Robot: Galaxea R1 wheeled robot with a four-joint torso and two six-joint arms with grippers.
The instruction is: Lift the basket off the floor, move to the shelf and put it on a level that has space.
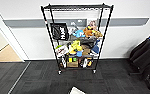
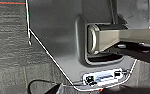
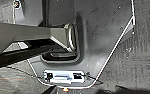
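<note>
Carpet [image 1: 28, 80] runs up to a white wall. Shelf [image 1: 76, 37] stands dead ahead, top level [image 1: 76, 7] bare. Just in front of it, low down, a pale corner [image 1: 77, 91], maybe the basket. Woven, so probably light, bit floppy; I'd grab the rim. Can't tell either gripper's state.

Shelf [image 1: 76, 37] standing on the floor [image 1: 41, 77] against the wall [image 1: 131, 37], top level [image 1: 77, 7] above tiers crowded with toys [image 1: 89, 32] and boxes [image 1: 72, 62], black-draped table to its right, wooden flooring [image 1: 6, 55] to its left.
</note>
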